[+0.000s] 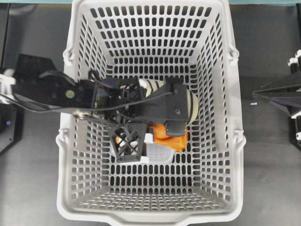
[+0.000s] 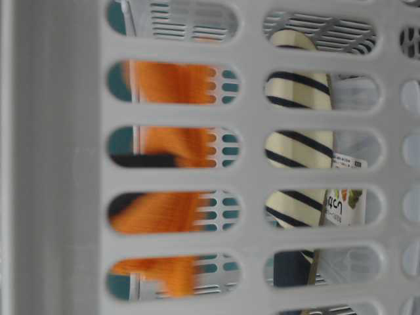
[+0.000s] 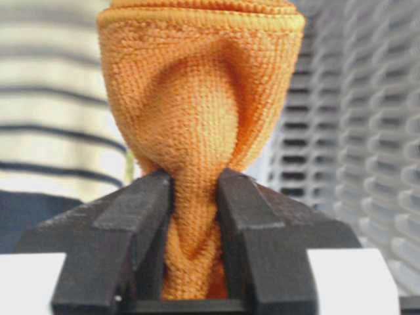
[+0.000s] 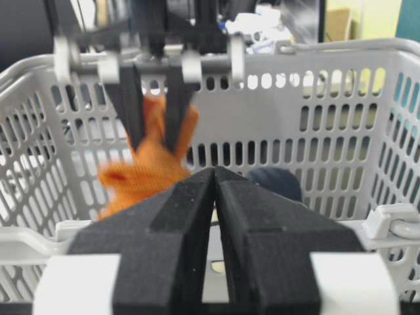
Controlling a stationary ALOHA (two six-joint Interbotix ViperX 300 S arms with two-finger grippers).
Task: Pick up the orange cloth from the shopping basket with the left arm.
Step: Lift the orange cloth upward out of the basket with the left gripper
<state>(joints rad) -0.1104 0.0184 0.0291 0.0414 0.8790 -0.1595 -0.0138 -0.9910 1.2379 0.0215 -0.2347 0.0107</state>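
1. Orange cloth [image 3: 200, 131] is pinched at its lower end between the two black fingers [image 3: 128, 243] of the left pincer [image 3: 195, 230], which is clamped narrow on it; the fabric bunches into a fold and flares out wider past the fingertips.
2. From overhead, the left arm [image 1: 51, 92] reaches in over the left wall of the shopping basket [image 1: 221, 94], and its boxy black wrist covers much of the middle, so only part of the cloth shows there [image 1: 171, 137], just beside the lattice-patterned finger [image 1: 128, 143].
3. From the right wrist view, the cloth [image 4: 147, 167] hangs from the left pincer [image 4: 152, 125] inside the basket [image 4: 315, 118], in front of the slotted far wall; it looks blurred.
4. Through the slots at table level, the cloth [image 2: 174, 141] shows as an orange strip running across several rows of holes, with a navy and cream striped slipper [image 2: 298, 147] beside it to the right.
5. Overhead, the slipper [image 1: 190, 103] lies partly under the wrist, and a clear plastic container [image 1: 159, 153] lies on the basket floor just beside the cloth.
6. Right pincer [image 4: 214, 190] sits outside the basket rim with its black fingers pressed together and nothing between them; its arm [image 1: 282, 96] rests over the dark table [image 1: 268, 47] at the right edge.
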